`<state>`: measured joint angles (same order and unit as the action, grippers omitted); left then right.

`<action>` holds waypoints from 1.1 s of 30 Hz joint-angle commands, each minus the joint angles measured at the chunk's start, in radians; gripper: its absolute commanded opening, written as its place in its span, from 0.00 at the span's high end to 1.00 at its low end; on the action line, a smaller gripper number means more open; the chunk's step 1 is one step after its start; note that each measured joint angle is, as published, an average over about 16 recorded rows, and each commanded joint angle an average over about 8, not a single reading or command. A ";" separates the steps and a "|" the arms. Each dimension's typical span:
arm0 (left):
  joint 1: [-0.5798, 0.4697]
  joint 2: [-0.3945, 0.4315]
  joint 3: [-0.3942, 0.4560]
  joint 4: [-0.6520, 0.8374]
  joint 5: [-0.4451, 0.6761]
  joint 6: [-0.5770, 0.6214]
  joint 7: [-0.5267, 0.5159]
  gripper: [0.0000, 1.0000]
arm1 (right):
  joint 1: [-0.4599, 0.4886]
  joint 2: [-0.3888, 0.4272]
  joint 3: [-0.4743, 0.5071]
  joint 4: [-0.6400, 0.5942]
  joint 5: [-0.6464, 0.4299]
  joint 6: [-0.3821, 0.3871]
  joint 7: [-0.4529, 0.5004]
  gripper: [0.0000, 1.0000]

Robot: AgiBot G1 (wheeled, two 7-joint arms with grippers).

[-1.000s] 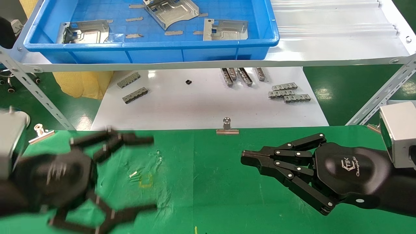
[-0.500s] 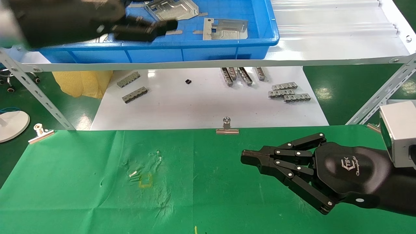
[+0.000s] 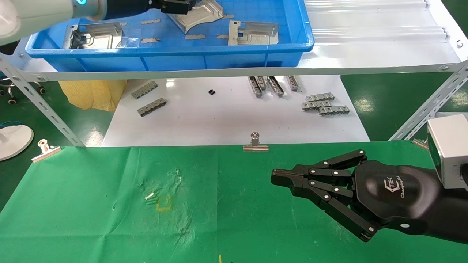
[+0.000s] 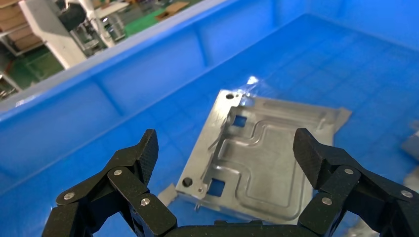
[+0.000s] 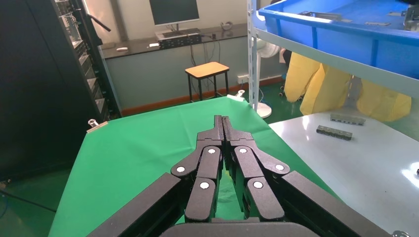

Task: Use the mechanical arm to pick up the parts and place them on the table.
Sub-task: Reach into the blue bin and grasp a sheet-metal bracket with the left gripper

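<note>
Three silvery stamped parts lie in the blue bin [image 3: 182, 58]: one at the left [image 3: 95, 35], one in the middle [image 3: 199, 12] and one at the right [image 3: 253, 33]. My left gripper [image 3: 174, 5] reaches into the bin over the middle part. In the left wrist view the left gripper [image 4: 226, 148] is open, its fingers apart on either side above that part [image 4: 276, 163], not touching it. My right gripper [image 3: 274, 177] is shut and empty, high over the green table [image 3: 91, 219] at the right; it also shows in the right wrist view [image 5: 222, 121].
The bin stands on a white metal shelf [image 3: 365, 51] with slanted struts at both sides. Below it, a glossy white tabletop [image 3: 226, 120] holds several grey toothed bars [image 3: 325, 103]. Binder clips [image 3: 255, 143] grip the green cloth's far edge. Thin grey strips lie in the bin.
My left arm has moved from over the green table and reached forward into the blue bin, ending over the middle part. The right arm has not moved.
</note>
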<state>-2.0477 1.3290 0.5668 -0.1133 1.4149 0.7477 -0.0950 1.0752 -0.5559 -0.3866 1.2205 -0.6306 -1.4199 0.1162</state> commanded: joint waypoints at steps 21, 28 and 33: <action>0.024 0.034 0.089 -0.040 0.034 -0.084 -0.092 1.00 | 0.000 0.000 0.000 0.000 0.000 0.000 0.000 0.00; 0.031 0.033 0.123 -0.056 0.029 -0.111 -0.125 1.00 | 0.000 0.000 0.000 0.000 0.000 0.000 0.000 0.00; 0.032 0.032 0.147 -0.063 0.026 -0.119 -0.137 1.00 | 0.000 0.000 0.000 0.000 0.000 0.000 0.000 0.00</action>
<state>-2.0161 1.3614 0.7132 -0.1750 1.4404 0.6290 -0.2308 1.0752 -0.5559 -0.3866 1.2205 -0.6306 -1.4199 0.1162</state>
